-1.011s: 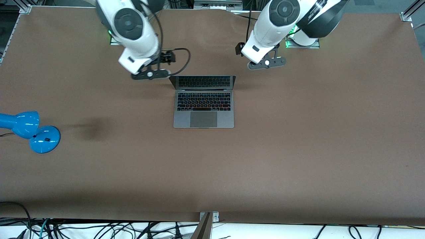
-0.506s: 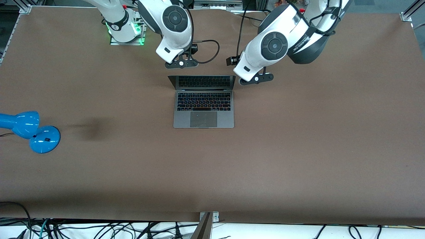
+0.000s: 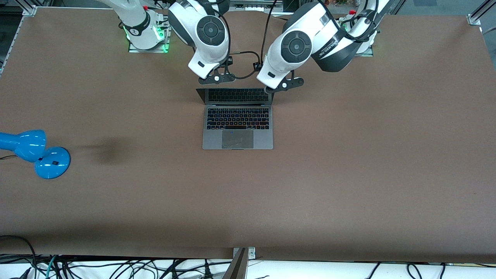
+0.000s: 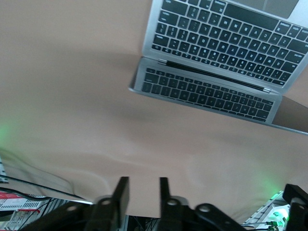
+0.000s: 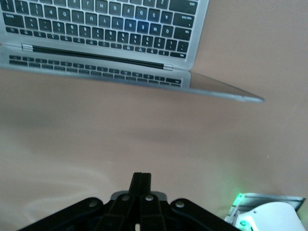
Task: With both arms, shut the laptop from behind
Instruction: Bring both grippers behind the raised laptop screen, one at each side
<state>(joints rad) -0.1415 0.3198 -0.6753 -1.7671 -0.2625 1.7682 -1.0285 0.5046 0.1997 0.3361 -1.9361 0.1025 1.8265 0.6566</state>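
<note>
The grey laptop (image 3: 237,128) stands open in the middle of the table, its lid upright and mirroring the black keyboard. It also shows in the left wrist view (image 4: 216,53) and the right wrist view (image 5: 106,33). My right gripper (image 3: 216,78) hangs over the bare table just by the lid's top edge, toward the right arm's end; its fingers are shut together and empty (image 5: 142,180). My left gripper (image 3: 281,85) hangs by the lid's corner toward the left arm's end; its fingers stand apart and empty (image 4: 142,192). Neither gripper touches the lid.
A blue desk lamp (image 3: 35,153) lies near the table's edge at the right arm's end. The arm bases (image 3: 147,37) glow green along the table's back edge. Cables (image 3: 244,66) trail from the wrists over the table near the lid.
Both arms have swung inward and brought their grippers close to the lid's top edge from each side. The laptop has not moved and its lid stands as before.
</note>
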